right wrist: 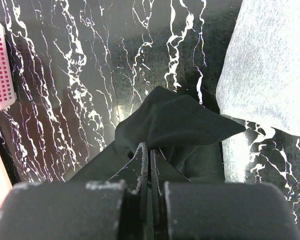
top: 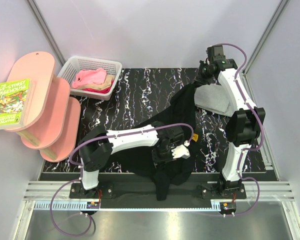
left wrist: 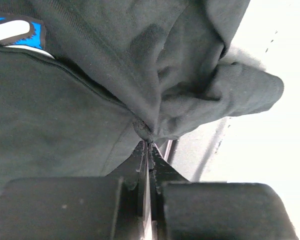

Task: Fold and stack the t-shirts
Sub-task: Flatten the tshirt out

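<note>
Both pairs of jaws are closed on the black shirt (top: 177,117). The left jaws pinch a bunched fold of it close to the near edge of the table (top: 135,100), a little right of the middle. The right jaws pinch a raised peak of it toward the far right corner. Between the two holds the shirt lies as a crumpled band, and a tail of it hangs over the near edge. The grey shirt (top: 212,99) lies flat in the far right corner, just beside the right hold. More shirts, a pink one (top: 90,76) on top, sit in the basket (top: 70,66) at the far left corner. I judge the black cloth to be light and limp: it will sag, twist and bunch rather than hold a shape. Both pinches look like gathered folds, several layers thick, so I would want to take hold again at the hem corners or shoulders to spread it flat.
</note>
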`<state>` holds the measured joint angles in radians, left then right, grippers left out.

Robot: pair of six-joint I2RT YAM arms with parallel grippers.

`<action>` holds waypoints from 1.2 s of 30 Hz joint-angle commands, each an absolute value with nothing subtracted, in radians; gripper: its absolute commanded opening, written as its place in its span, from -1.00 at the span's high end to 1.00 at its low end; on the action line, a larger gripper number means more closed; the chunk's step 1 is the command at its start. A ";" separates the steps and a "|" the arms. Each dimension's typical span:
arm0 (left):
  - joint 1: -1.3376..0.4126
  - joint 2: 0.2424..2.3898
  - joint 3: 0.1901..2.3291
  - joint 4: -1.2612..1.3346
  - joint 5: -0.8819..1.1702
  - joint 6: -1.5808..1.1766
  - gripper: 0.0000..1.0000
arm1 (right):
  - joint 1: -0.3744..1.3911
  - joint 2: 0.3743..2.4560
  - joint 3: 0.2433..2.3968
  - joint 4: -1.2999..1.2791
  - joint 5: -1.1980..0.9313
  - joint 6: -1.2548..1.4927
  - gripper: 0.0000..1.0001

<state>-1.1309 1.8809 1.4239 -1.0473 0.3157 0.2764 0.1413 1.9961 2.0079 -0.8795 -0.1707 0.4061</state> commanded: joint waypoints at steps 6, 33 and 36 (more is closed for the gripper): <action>-1.132 1.890 1.468 -1.031 0.312 0.287 1.00 | 0.137 1.919 2.002 -0.841 -0.189 0.397 1.00; -0.373 1.226 1.980 -1.304 -0.113 0.499 1.00 | 0.138 1.364 1.925 -0.871 -0.299 0.413 1.00; -0.373 1.146 2.080 -1.338 -0.164 0.496 1.00 | 0.137 1.168 1.875 -0.873 -0.372 0.413 1.00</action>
<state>-0.3733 1.2358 1.9472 -1.2819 -0.0471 0.4637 0.1410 1.3983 1.8996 -0.8875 -0.2520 0.4084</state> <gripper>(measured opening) 0.005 0.017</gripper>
